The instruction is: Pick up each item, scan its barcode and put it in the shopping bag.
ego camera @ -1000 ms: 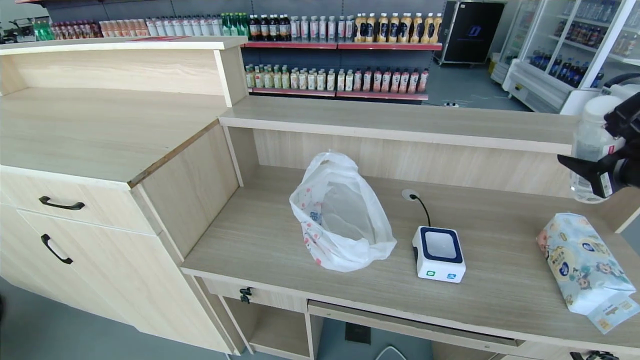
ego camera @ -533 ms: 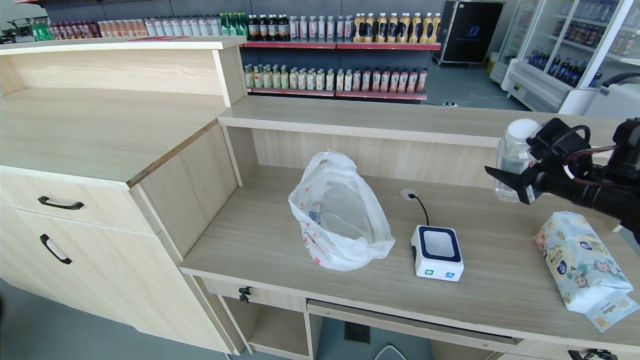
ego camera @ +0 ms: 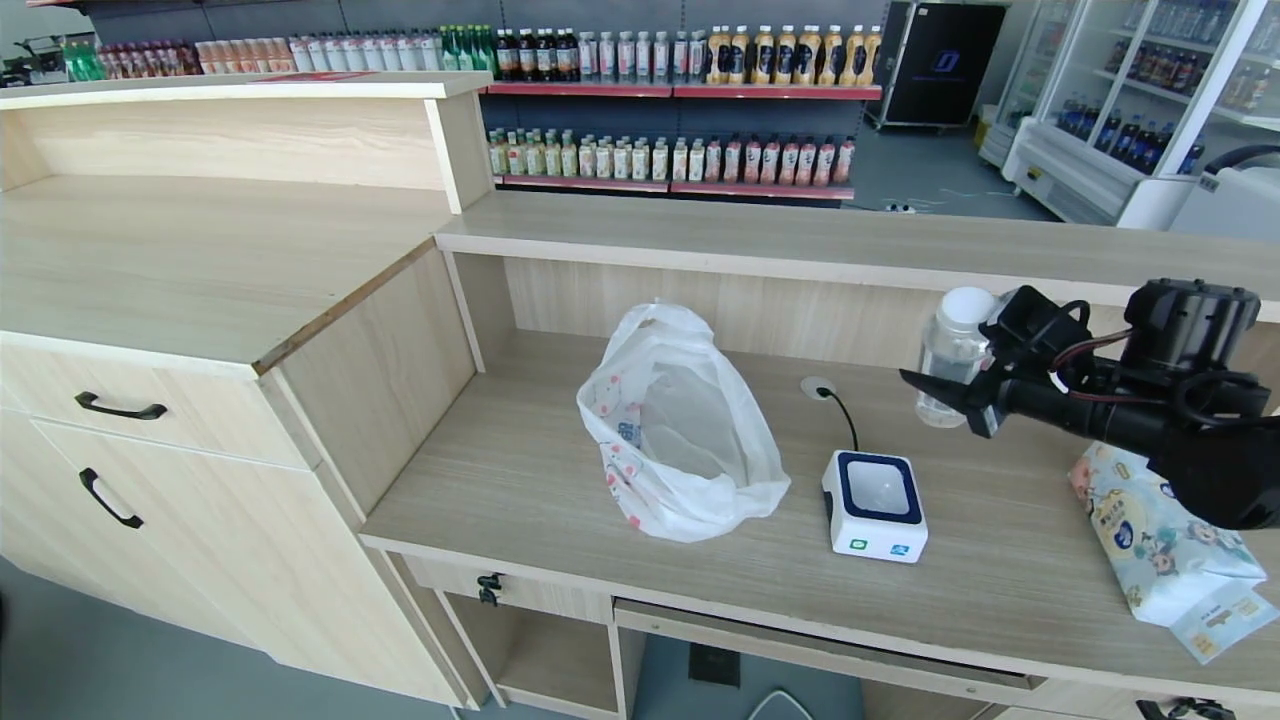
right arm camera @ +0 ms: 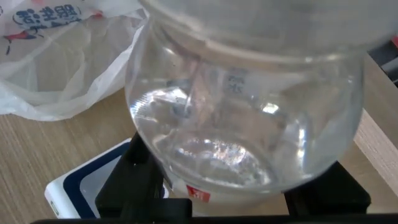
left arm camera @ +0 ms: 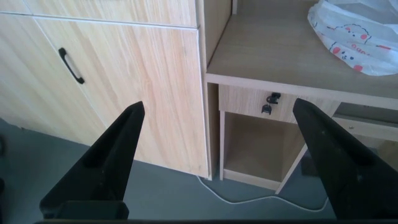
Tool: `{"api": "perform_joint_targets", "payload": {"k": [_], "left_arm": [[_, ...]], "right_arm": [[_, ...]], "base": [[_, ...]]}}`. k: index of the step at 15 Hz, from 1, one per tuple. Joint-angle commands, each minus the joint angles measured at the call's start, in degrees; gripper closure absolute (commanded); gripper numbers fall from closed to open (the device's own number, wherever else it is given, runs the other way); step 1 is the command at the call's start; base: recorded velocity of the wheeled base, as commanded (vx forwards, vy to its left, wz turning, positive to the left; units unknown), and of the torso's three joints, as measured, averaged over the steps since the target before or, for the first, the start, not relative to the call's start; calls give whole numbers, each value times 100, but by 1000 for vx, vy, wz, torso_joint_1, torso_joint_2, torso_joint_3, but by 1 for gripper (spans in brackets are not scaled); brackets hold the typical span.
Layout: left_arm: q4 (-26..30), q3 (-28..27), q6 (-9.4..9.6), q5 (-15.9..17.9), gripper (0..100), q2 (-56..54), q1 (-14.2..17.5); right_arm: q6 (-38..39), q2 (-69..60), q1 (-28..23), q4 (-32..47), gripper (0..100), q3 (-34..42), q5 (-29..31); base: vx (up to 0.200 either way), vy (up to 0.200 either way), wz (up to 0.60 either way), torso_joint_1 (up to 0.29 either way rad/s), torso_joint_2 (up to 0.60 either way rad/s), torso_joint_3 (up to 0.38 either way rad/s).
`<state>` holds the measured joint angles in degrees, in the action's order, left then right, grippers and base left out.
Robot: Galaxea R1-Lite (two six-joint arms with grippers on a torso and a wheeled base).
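Observation:
My right gripper is shut on a clear water bottle with a white cap, held upright in the air to the right of and above the white barcode scanner. In the right wrist view the bottle looms close, with the scanner and the shopping bag beneath it. The white shopping bag stands open on the counter, left of the scanner. My left gripper is held open in front of the counter, with nothing between its fingers.
A patterned tissue pack lies at the counter's right end. The scanner's cable runs to a hole at the back. A raised ledge borders the back; a taller cabinet stands left.
My right arm has carried the bottle leftward and down, from the far right edge toward the space above the scanner. Bag, scanner and tissue pack have stayed put.

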<state>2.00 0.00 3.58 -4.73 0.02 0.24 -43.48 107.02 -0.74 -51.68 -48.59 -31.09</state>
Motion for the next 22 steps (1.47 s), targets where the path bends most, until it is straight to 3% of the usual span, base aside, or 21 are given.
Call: {"api": "perform_joint_targets", "payload": {"k": [1, 22], "left_arm": [[2, 0, 2, -2, 0, 6, 2], [2, 0, 2, -2, 0, -2, 2]], "right_arm": [[-37, 188, -5, -18, 100, 69, -64], [-336, 1365, 303, -1301, 100, -212, -337]], "base": [[0, 0, 0, 0, 0, 0], [0, 0, 0, 0, 0, 0]]}}
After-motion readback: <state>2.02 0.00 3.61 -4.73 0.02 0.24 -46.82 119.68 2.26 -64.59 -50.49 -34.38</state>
